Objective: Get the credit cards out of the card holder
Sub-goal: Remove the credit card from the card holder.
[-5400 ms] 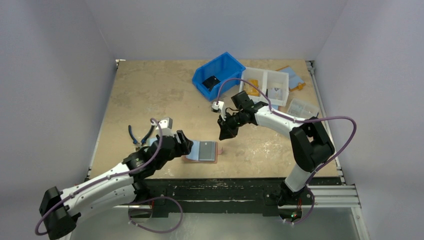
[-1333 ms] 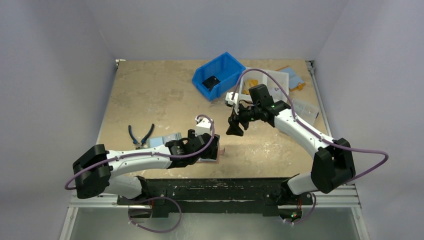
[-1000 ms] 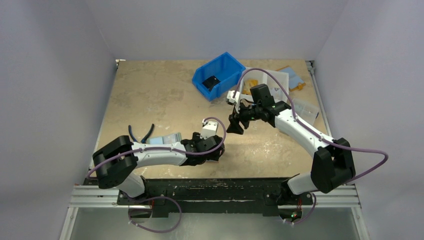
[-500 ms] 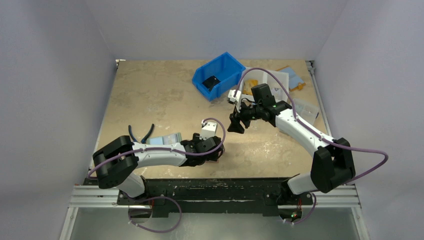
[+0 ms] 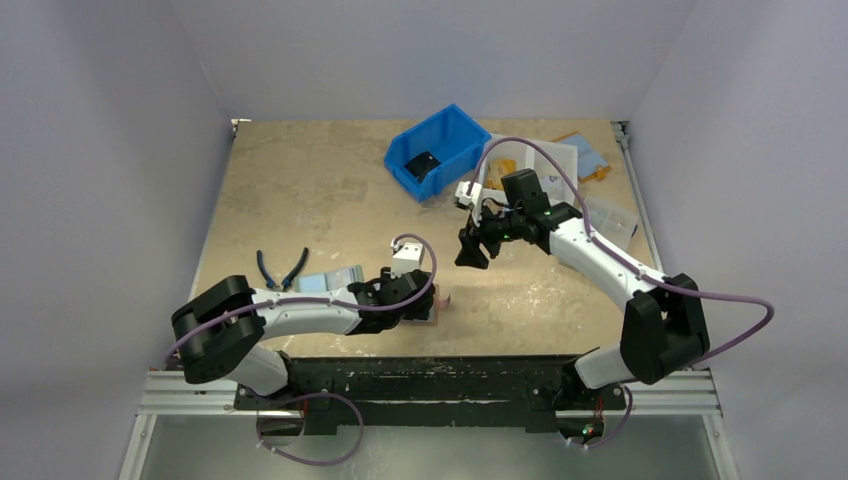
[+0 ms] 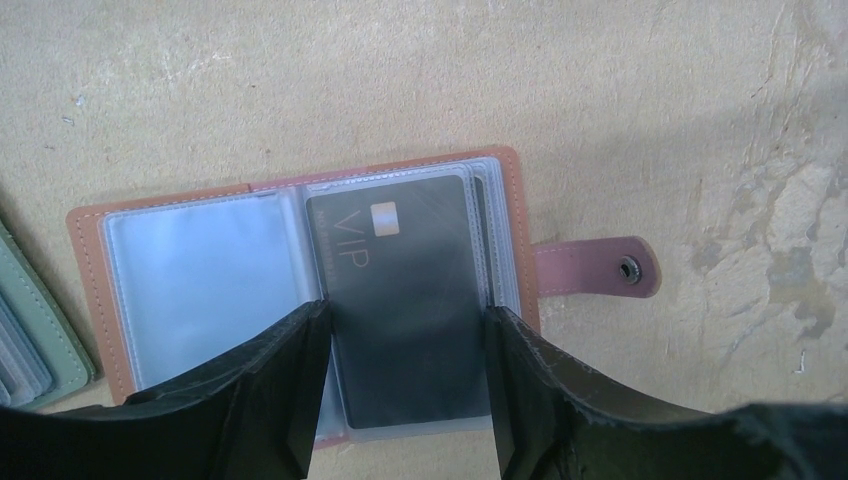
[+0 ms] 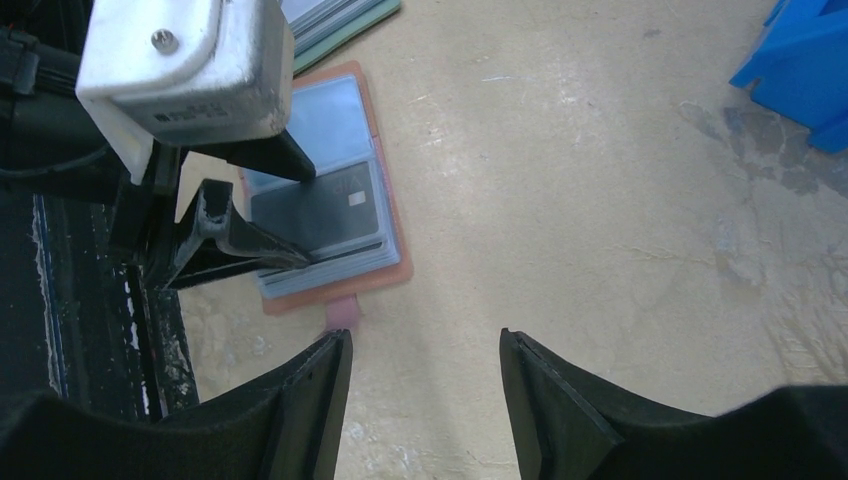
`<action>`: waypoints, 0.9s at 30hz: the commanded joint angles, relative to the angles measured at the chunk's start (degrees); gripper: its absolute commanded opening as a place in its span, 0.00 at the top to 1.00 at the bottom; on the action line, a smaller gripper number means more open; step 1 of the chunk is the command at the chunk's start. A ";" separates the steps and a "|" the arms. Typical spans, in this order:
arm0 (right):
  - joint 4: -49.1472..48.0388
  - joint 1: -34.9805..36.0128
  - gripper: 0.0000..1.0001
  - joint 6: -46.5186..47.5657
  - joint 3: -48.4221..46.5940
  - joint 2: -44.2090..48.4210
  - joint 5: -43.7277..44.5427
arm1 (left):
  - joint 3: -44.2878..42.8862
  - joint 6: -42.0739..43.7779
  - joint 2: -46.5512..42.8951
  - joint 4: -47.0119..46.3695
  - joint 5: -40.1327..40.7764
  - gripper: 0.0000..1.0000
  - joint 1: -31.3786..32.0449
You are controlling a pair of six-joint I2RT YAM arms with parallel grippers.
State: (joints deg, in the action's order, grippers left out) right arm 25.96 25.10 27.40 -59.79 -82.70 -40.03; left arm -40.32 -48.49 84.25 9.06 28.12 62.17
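Locate the card holder (image 6: 520, 250): it lies open and flat on the table (image 6: 300, 80) near the front edge, with its snap tab (image 6: 600, 268) folded out to the side.

Judge progress as early. No card lies loose on the table in any view, so extraction is not yet done.

The left gripper (image 6: 405, 320) straddles the dark card (image 6: 405, 230), which sits in its clear sleeve. One finger stands at each long edge, but you cannot tell whether they pinch it. The right gripper (image 7: 420, 345) hangs well apart from the holder, jaws apart and empty.

Count as follows:
- Card holder: one.
- Cards visible: one, marked VIP.
- The opposite sleeve (image 6: 200, 280) looks empty.
- More sleeves are stacked behind the card; their contents are hidden.
- Green folder (image 6: 30, 320) just beside the holder: one.
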 commanded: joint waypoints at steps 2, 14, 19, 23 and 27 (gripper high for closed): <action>-1.15 -0.16 0.37 -1.00 0.69 -1.25 -4.18 | 6.36 -0.41 -6.40 -6.37 -6.93 0.52 -3.45; -7.41 1.32 0.53 -9.15 3.47 -5.67 -14.34 | 16.45 -1.67 -14.89 -18.99 -17.56 0.54 -8.68; -10.86 4.21 0.56 -13.32 3.98 -8.08 -15.27 | 17.19 -1.84 -16.38 -19.54 -18.44 0.55 -9.08; -13.64 5.87 0.59 -17.50 3.90 -10.58 -15.04 | 17.80 -1.74 -17.41 -19.69 -18.62 0.55 -9.26; -19.26 7.46 0.69 -24.72 4.24 -13.19 -16.48 | 18.48 -1.87 -17.41 -19.80 -18.69 0.55 -9.51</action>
State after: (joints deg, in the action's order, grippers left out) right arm 13.98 31.31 10.94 -55.88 -94.48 -53.78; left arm -22.76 -49.56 67.66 -8.80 10.63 53.19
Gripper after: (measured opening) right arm 0.349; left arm 0.452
